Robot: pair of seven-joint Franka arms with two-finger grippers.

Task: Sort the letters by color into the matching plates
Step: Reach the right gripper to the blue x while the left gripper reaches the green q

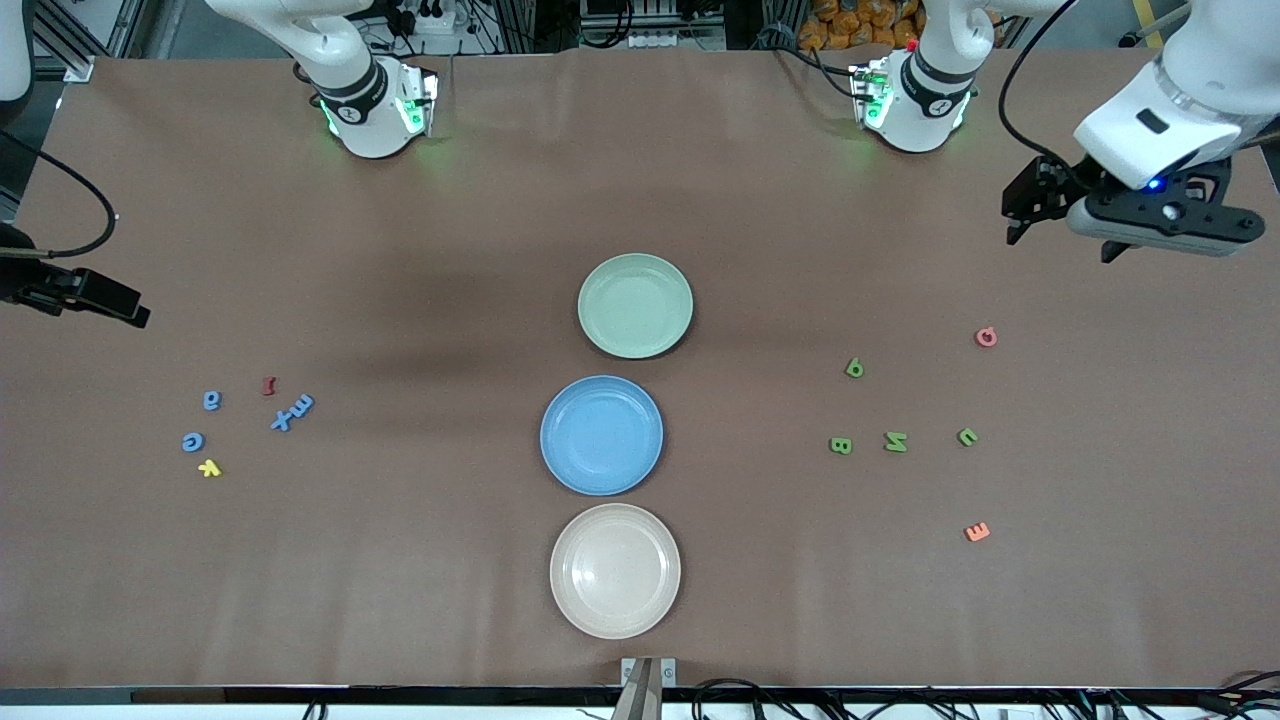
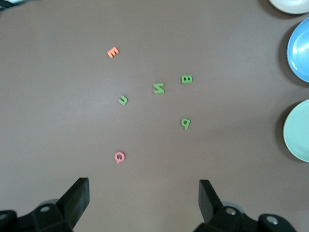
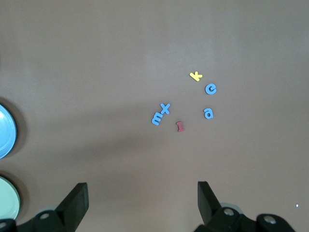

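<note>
Green letters (image 1: 895,441) are waiting under your left gripper (image 2: 144,193); both grippers' jaws are standing wide, right gripper (image 3: 142,193) too. Drop straight over one letter.

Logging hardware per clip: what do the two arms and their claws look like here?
Both arms are glossy white with black joint bands and green lights at their bases. The left claw is black on a white wrist with a small blue light and a black cable. The right claw is also black, with a black cable. Both have blunt black fingers.
</note>
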